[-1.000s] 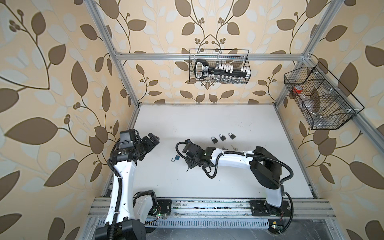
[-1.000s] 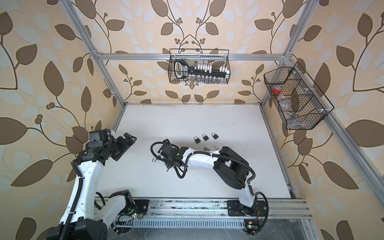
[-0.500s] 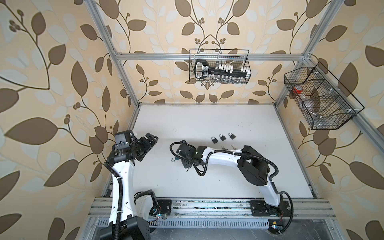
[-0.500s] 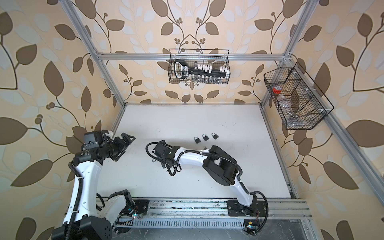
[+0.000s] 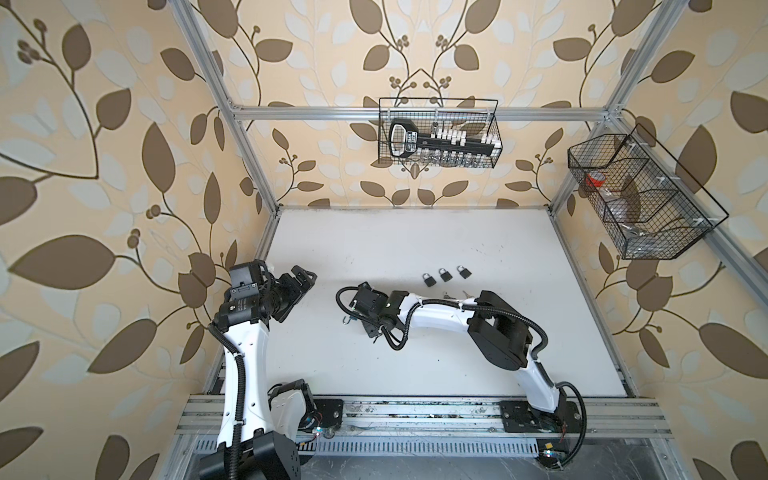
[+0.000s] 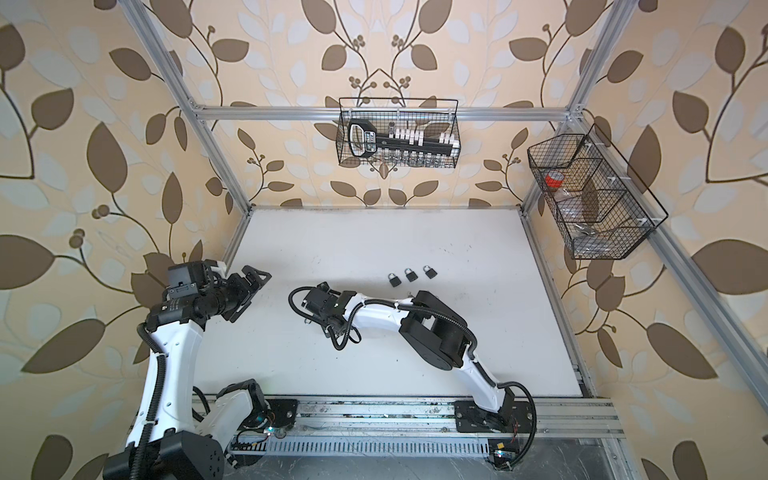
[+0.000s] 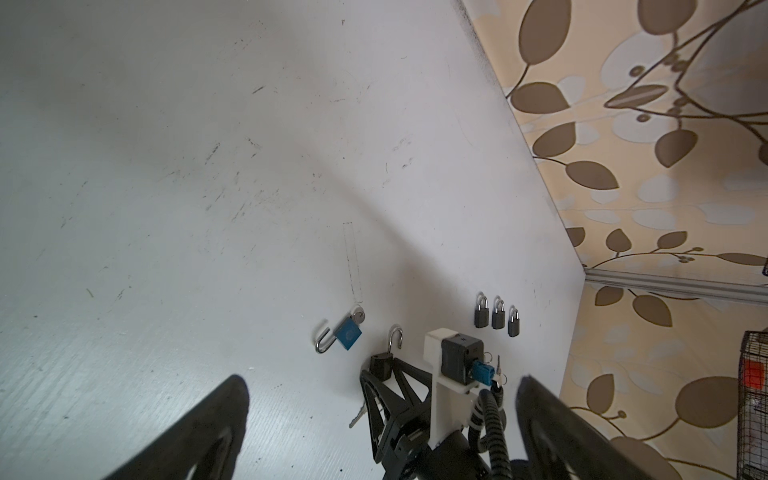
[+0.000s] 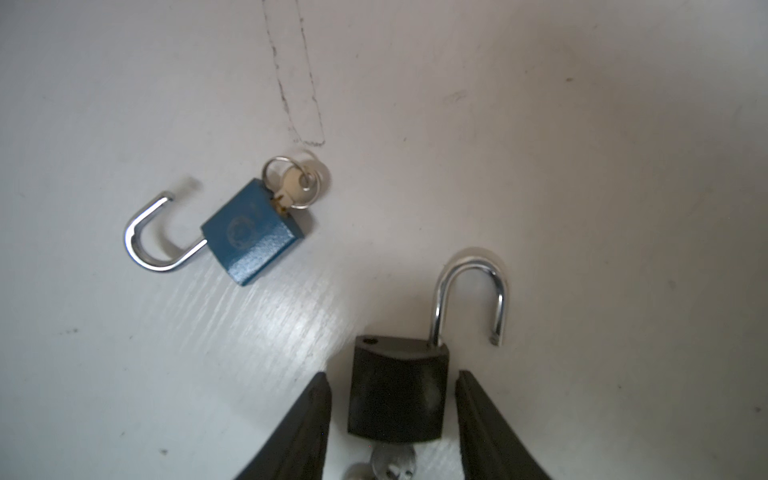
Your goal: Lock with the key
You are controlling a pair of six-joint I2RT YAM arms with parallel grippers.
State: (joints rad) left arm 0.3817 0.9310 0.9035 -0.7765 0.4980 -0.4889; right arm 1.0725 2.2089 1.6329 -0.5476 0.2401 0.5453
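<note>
Right end effector [image 8: 392,374] half open, empty; black padlock [image 8: 398,395] lies between its jaws, untouched. Judged rigid, slick metal: grip the body's flat sides. Left end effector [image 5: 299,282] wide open, empty.

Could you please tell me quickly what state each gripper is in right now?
Left gripper: open, empty.
Right gripper: open around the black padlock, not gripping it.

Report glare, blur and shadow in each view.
Right wrist view: streaky glare on the table beside the blue padlock; the fingers of the right gripper and the key at the black padlock's base are blurred. Left wrist view: fingers of the left gripper are dark blurs; a soft shadow crosses the table. Both top views: even light; the padlock row is tiny.
</note>
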